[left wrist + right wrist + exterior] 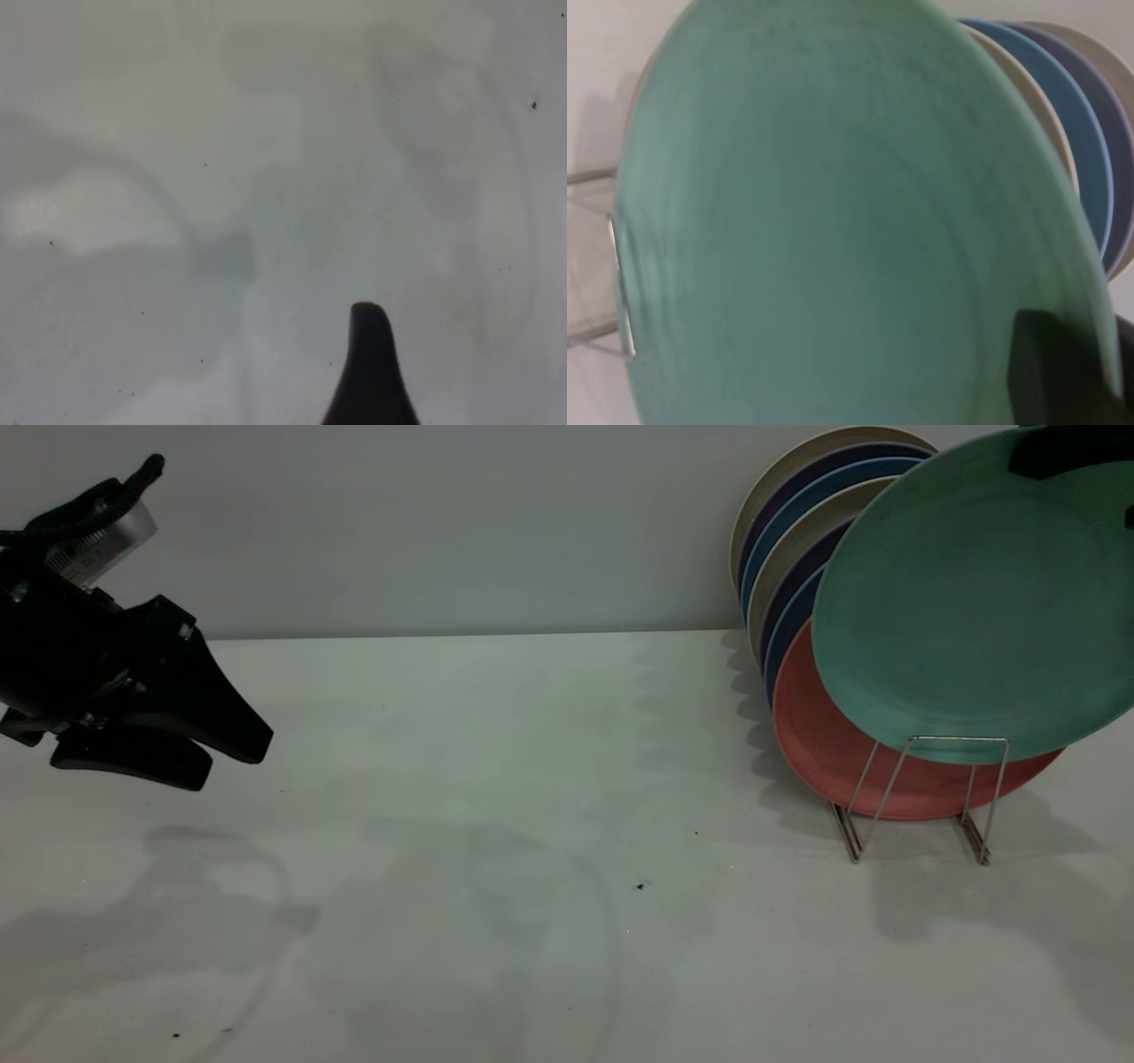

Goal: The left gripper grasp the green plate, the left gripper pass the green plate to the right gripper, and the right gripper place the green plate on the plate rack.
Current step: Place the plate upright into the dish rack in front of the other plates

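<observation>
At three o'clock on the bench (532,824), the right hand (1059,452) pinches the green plate (974,602) by its top rim, tilting it toward the rack (917,797) so its lower edge meets the front loop. The left hand (199,748), open and empty, hangs clear at nine o'clock.

Left gripper (213,757): matte black plastic body, two broad flat fingers (235,731) tapering to blunt rounded ends. Small silver-grey box (106,540) sits above the black body, face finely ribbed. Black cable loop (133,480) rises just above that box, ending in a rounded tip. A couple of small bright screw heads on the body below the box, one near the upper edge, one near the finger root. Left wrist view shows only one black fingertip (369,372), narrow, rounded end. Right gripper (1059,452): only black matte fragments visible in the exterior view; in its own wrist view, one dark squared finger pad (1059,372).
</observation>
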